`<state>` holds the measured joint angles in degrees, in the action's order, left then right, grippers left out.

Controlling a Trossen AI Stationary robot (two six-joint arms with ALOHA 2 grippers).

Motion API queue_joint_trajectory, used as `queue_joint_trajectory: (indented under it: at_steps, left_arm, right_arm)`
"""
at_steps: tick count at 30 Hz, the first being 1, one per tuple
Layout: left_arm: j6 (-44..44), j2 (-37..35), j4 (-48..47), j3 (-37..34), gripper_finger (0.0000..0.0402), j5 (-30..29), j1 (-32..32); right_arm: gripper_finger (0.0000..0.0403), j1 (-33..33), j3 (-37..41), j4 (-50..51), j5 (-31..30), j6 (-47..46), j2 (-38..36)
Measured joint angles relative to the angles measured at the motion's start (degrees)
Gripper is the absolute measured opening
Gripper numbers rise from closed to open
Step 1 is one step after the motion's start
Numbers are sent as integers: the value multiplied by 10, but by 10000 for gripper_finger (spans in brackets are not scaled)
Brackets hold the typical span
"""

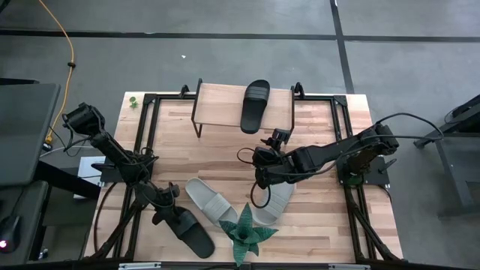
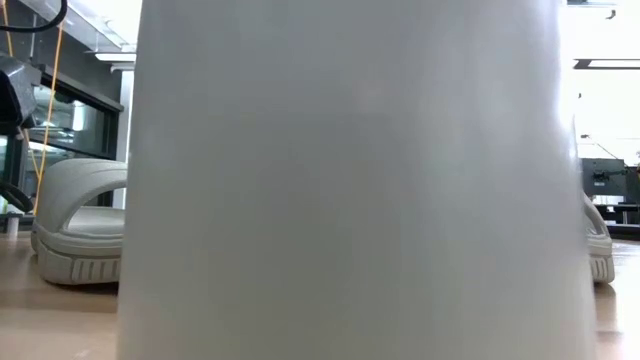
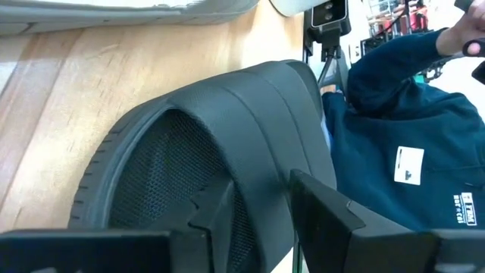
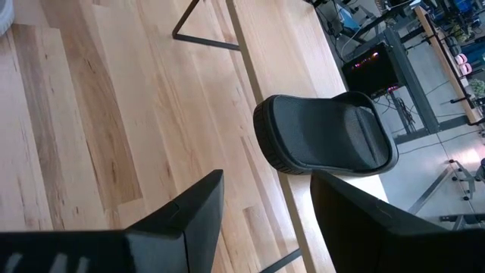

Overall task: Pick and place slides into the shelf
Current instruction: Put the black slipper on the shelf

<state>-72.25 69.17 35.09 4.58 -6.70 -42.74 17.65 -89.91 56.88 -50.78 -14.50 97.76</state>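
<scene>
One black slide [image 1: 255, 105] lies on the shelf [image 1: 217, 101] at the table's far side; it also shows in the right wrist view [image 4: 326, 144]. A second black slide [image 1: 193, 231] lies near the table's near left corner, with my left gripper [image 1: 166, 214] at its strap. Two pale grey slides rest on the table, one [image 1: 210, 201] left of the plant and one [image 1: 274, 201] under my right arm. My right gripper [image 4: 265, 205] is open above the table's middle and touches nothing. My left gripper is closing on the black slide's wide ribbed strap [image 3: 265, 152]. One finger [image 3: 216, 220] is inside the opening under the strap and the other finger [image 3: 333, 216] is outside it. The fingers come in low, from the table's left. I cannot tell whether the sole is still on the table.
A green spiky plant [image 1: 246, 234] stands at the near edge between the slides; its pale pot [image 2: 350, 180] fills most of the low view. Dark frame rails [image 1: 146, 135] run along the table's sides. A person in a dark blue top [image 3: 409, 152] stands beyond the table.
</scene>
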Motion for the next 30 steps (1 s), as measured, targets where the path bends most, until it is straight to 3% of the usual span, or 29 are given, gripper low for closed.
queue_joint_trajectory:
  at_steps: [8,30]
  left_arm:
    - [-1,0,3,0,11,-4,0]
    - [48,0,22,0,2,-8,0]
  right_arm:
    - [190,0,0,0,0,2,0]
    - [190,0,0,-6,0,11,0]
